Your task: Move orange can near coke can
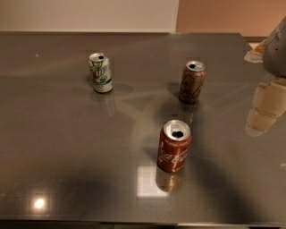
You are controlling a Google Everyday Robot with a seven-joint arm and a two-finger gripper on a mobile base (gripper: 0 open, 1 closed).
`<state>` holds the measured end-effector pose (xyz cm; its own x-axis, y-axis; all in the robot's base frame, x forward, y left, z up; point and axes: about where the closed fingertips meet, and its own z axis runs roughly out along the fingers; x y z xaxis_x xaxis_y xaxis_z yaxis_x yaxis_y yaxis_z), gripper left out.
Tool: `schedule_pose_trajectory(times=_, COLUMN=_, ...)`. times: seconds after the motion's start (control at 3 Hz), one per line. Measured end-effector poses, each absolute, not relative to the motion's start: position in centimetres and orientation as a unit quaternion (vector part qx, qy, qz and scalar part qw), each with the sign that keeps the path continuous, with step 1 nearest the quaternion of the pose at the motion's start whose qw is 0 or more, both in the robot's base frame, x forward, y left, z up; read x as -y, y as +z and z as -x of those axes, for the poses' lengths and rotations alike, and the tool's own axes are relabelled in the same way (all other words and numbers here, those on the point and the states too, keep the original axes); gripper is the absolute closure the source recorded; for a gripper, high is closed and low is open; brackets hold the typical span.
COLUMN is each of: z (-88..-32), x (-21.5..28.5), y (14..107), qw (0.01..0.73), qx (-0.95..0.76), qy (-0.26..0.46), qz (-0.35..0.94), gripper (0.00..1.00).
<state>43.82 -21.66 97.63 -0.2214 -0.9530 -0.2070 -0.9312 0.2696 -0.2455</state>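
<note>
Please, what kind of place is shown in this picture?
Probably a kitchen or break-room counter: a dark glossy countertop against a pale wall, with the orange can, coke can and a white-and-green can. The gripper hangs at the right edge.

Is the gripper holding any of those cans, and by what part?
Nothing is held. The gripper hangs at the right edge, apart from the orange can, which stands free on the table.

You have dim warm light, two glare patches low on the glossy table [53, 134], broad shadow round the coke can [174, 146], and the gripper [262, 109] pale at the right edge.
</note>
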Motion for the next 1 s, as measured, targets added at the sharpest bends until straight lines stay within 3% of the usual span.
schedule_pose_trajectory(times=1.0, z=-48.5, x=21.3, y=96.9, qw=0.179, qx=-0.78, qy=0.006, qz=0.6, gripper=0.0)
